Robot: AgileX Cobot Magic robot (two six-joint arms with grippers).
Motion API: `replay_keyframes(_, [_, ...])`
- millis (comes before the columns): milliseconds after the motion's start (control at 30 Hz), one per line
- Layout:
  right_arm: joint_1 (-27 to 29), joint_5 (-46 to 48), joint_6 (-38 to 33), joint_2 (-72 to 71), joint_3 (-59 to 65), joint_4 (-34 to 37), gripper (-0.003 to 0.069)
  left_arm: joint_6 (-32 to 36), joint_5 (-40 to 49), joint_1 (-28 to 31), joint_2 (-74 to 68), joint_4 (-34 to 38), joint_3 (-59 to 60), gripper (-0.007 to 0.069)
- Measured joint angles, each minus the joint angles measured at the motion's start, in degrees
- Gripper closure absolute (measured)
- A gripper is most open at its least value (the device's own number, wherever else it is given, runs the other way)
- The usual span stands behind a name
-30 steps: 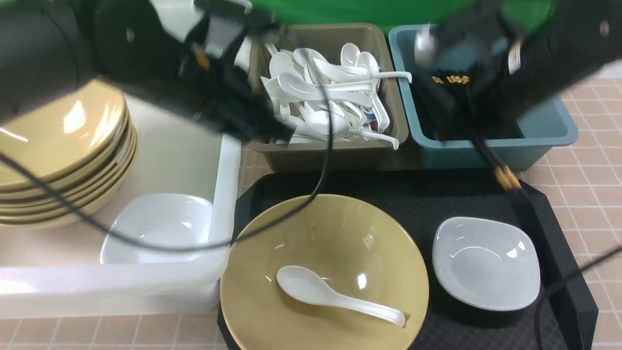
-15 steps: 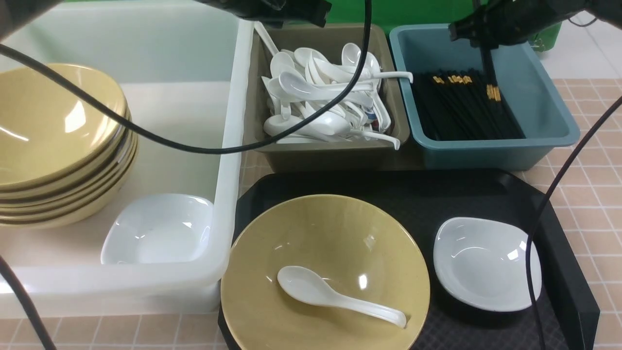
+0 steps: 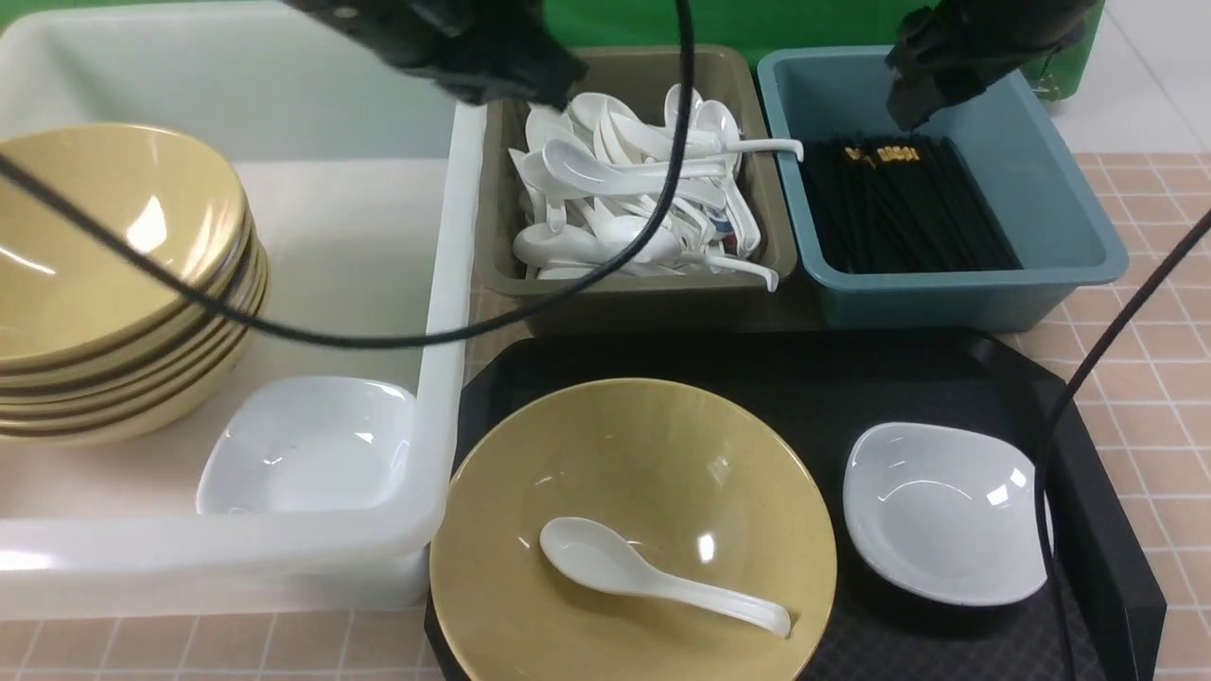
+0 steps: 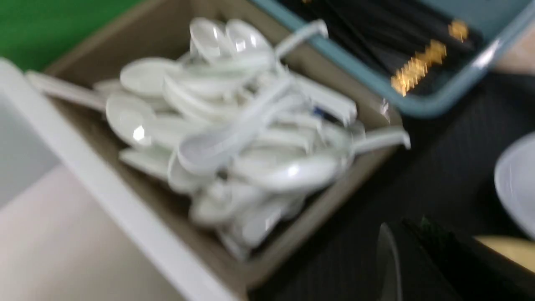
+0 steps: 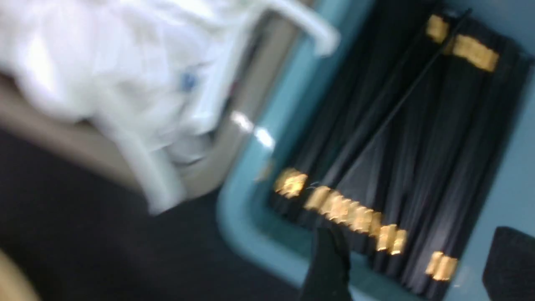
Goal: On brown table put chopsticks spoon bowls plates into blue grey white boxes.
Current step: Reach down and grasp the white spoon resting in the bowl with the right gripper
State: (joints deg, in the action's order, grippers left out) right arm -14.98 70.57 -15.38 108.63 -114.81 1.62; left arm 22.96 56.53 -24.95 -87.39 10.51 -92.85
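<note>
Right fingers (image 5: 328, 263) apart; spoon (image 3: 653, 577) handle points right-near

Robot lab, green backdrop (image 3: 757, 24), tiled table (image 3: 1173, 378)

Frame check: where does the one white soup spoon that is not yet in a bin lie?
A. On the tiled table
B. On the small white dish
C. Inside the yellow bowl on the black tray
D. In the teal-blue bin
C: the glossy white soup spoon rests inside the wide mustard-yellow bowl, which sits on the black tray.
</note>
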Motion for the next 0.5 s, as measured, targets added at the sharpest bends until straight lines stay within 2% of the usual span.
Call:
replay_keyframes(67, [-3.6, 0.3, -0.2, -4.6, 5.1, 0.7, 0.0149, 0.0, 3.9, 0.0, 4.8, -2.1, 4.4, 0.0623])
replay_keyframes(200, [-9.6, 0.5, -0.8, -9.7, 13.7, 2.0, 0.0149, 0.0, 4.1, 0.0, 10.7, -3.0, 13.1, 0.0623])
replay_keyframes(267, [-15.1, 0.6, -1.1, -12.4, 20.5, 2.6, 0.0148, 0.0, 0.7, 0.0, 16.2, -3.0, 21.1, 0.0623])
replay_keyframes(300, [-15.5, 0.6, -1.2, -12.5, 21.6, 2.6, 0.0148, 0.0, 0.3, 0.0, 16.6, -3.0, 22.3, 0.0623])
replay_keyframes(333, [-18.8, 0.6, -1.2, -13.1, 25.5, 2.8, 0.0149, 0.0, -2.2, 0.0, 19.4, -3.0, 26.1, 0.0623])
replay_keyframes(500, [-26.9, 0.5, -3.4, -12.1, 32.6, 3.0, 0.0150, 0.0, -10.1, 0.0, 24.6, -1.9, 35.6, 0.0623])
